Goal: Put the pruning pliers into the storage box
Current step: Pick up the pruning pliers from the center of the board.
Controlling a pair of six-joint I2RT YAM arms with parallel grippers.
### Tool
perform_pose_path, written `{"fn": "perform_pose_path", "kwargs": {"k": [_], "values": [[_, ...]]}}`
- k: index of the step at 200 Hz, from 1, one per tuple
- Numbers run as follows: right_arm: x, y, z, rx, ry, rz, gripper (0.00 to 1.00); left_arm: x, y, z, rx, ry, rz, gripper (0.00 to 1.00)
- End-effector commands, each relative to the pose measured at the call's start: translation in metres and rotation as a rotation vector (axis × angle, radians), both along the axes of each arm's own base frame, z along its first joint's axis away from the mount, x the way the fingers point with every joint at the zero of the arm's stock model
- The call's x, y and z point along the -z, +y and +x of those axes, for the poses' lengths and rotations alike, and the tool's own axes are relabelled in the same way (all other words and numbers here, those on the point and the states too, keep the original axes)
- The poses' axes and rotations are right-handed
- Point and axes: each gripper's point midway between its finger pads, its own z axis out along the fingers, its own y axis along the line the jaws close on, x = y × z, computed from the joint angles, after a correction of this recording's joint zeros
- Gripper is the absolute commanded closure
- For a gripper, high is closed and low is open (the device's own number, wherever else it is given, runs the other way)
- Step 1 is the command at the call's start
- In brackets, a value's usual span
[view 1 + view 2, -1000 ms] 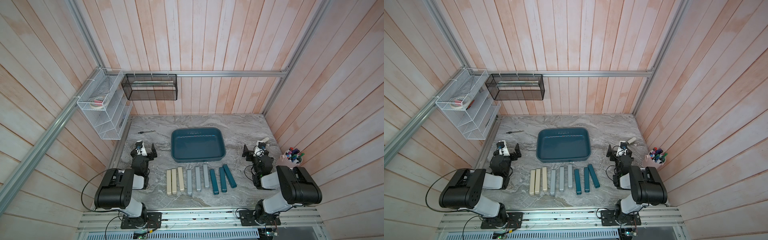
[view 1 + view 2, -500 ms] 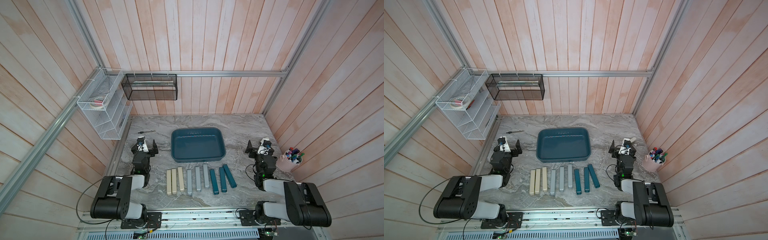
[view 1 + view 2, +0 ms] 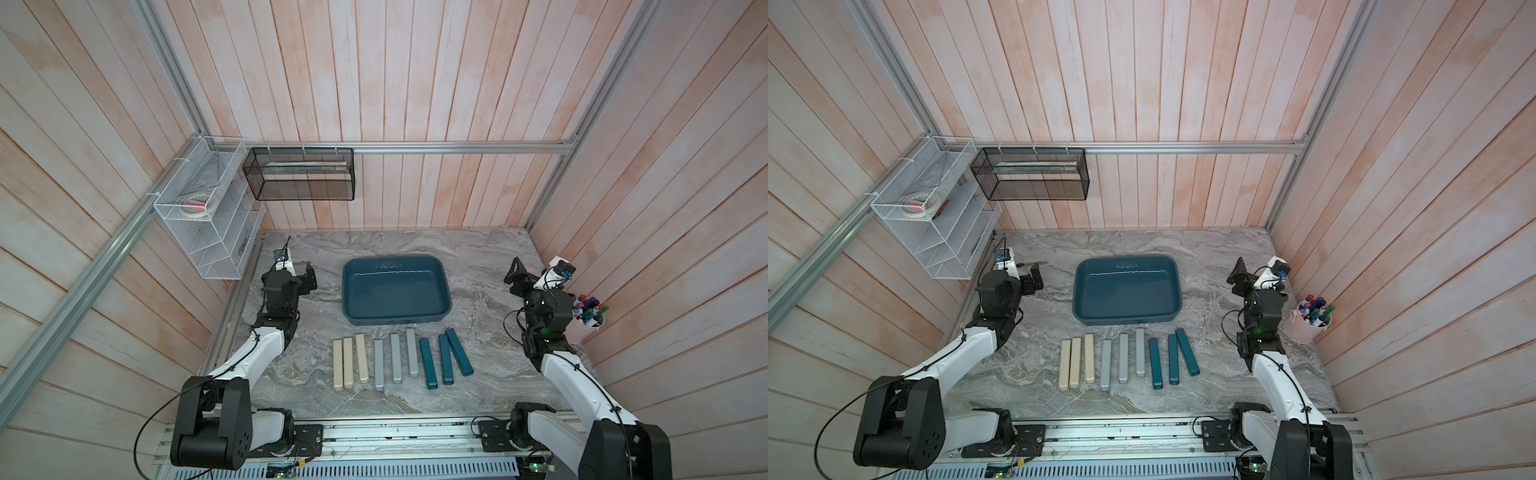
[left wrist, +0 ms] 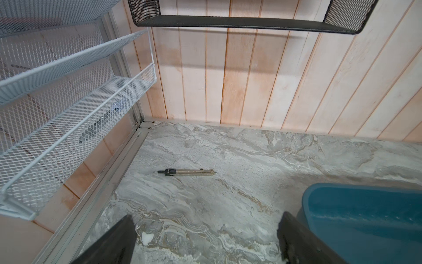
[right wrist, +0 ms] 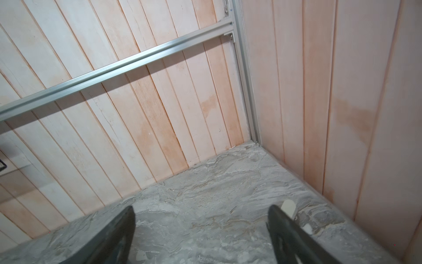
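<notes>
Entry, first pick pending: pruning pliers [image 3: 395, 358] are lying in a row just before the empty storage box [image 3: 399, 319]; left gripper [image 4: 206, 219] and right gripper [image 5: 201, 210] are hovering wide, holding nothing (next, seemingly: reaching down over one).

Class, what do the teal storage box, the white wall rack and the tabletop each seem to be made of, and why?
Storage box: probably moulded plastic, semi-gloss; a light streak reflects inside, corners rounded.
White rack: likely painted metal mesh; thin see-through grid.
Tabletop: grey veined marble look; stone or laminate, cannot tell.
</notes>
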Motion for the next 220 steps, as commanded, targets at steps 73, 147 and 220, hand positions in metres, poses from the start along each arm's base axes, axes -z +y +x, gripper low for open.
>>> {"fn": "perform_pose_path", "kwargs": {"k": [73,147,220], "values": [[0.016,0.046,0.018,-0.111,0.311,0.039,0.52,-0.007,-0.046,-0.063,0.045,0.324,-0.244,0.32],[0.065,0.096,-0.003,-0.226,0.637,0.085,0.52,0.057,-0.1,-0.122,0.107,0.672,-0.451,0.36],[0.104,0.153,-0.03,-0.387,0.785,0.042,0.3,0.113,-0.117,-0.174,0.078,0.872,-0.5,0.3]]}}
